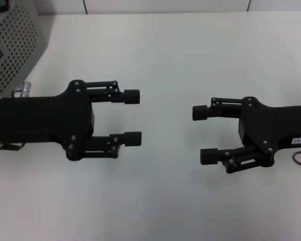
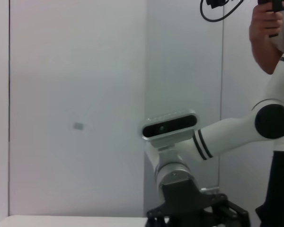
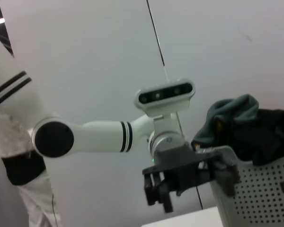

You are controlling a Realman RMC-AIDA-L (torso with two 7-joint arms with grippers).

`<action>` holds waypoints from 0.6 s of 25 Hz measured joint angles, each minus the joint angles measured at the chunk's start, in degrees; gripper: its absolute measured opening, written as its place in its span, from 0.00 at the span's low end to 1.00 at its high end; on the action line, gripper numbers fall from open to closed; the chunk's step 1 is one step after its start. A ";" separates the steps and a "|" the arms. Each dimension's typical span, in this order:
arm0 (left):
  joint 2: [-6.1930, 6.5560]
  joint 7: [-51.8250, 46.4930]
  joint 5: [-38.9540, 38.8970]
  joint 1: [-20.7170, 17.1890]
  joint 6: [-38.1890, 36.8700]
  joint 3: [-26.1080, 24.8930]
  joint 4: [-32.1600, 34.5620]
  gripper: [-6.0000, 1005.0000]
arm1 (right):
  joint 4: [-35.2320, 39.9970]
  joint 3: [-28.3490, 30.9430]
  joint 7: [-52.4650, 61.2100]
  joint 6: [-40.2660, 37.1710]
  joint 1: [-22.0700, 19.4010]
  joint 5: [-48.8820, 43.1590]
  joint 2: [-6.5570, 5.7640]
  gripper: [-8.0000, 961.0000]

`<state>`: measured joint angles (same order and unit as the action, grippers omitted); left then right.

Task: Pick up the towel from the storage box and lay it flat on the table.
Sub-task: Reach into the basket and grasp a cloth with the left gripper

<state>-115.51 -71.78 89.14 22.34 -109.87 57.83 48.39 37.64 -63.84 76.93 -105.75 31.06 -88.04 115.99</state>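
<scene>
The storage box (image 1: 12, 47), grey with rows of small holes, stands at the table's far left corner. In the right wrist view the towel (image 3: 241, 130) lies heaped dark green side out over the rim of the storage box (image 3: 260, 194). A sliver of yellow shows in its folds. My left gripper (image 1: 133, 118) hovers open over the white table (image 1: 165, 55), just to the right of the box, with nothing between its fingers. Facing it from the right, my right gripper (image 1: 204, 134) is also open and empty. Neither gripper touches the towel.
A person (image 2: 274, 42) stands behind the right arm (image 2: 227, 135) in the left wrist view, holding a cabled device. A white wall rises beyond the table's far edge (image 1: 165, 13).
</scene>
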 joint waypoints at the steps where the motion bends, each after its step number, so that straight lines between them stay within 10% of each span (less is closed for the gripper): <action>1: 0.06 -0.11 0.00 -0.04 -0.28 0.00 -0.25 0.67 | 0.00 0.01 -0.01 -0.01 -0.05 0.34 0.00 0.90; 7: -0.93 -2.45 -4.16 -1.86 -0.62 -0.20 2.45 0.67 | -1.02 0.12 -0.08 -0.13 -0.84 2.44 -0.11 0.90; 15: -4.38 -31.99 -5.95 -4.70 9.49 -3.25 33.41 0.60 | -5.64 0.49 -2.16 2.76 -2.75 2.63 -0.30 0.90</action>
<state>-119.89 -103.76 83.19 17.64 -100.38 54.58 81.80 32.00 -63.36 74.77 -102.99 28.31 -85.41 115.69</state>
